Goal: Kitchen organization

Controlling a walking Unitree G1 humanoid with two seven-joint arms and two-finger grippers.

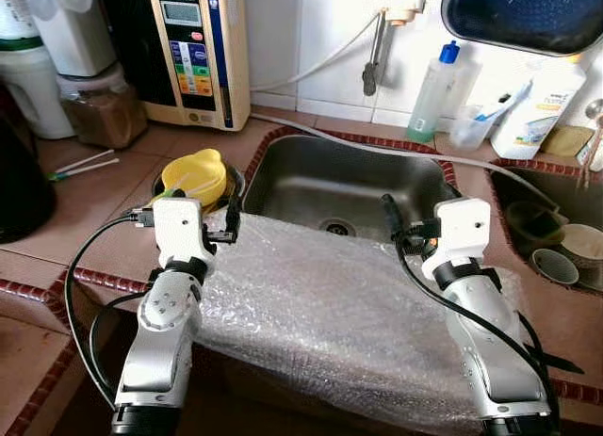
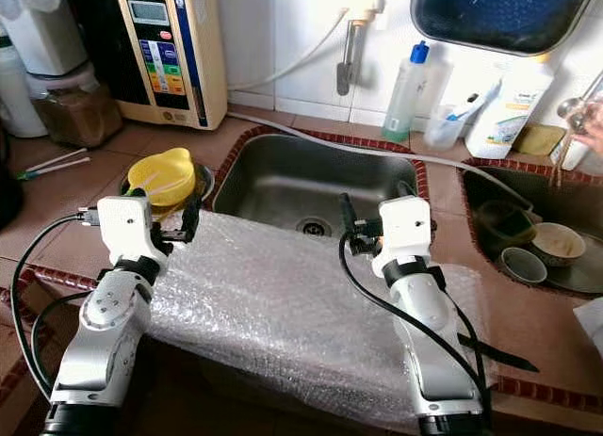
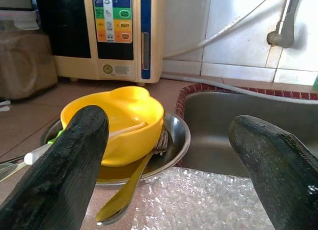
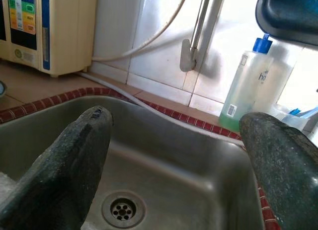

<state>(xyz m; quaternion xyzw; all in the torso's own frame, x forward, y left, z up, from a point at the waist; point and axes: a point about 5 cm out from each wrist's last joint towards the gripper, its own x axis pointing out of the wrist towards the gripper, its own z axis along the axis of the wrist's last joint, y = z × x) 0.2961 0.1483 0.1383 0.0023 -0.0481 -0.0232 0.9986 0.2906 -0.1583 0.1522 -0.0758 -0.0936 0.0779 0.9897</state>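
Fingers spread wide and holding nothing, the left gripper and right gripper are hovering above a bubble-wrap sheet draping the surface's front edge; beyond are sitting a yellow bowl in a metal dish, then the sink.

Home kitchen, steel sink, tiled counter

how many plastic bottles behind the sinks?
2 clearly. A clear bottle with a blue cap and green liquid behind the steel sink; a white bottle with a yellow label further right. Others may be hidden.
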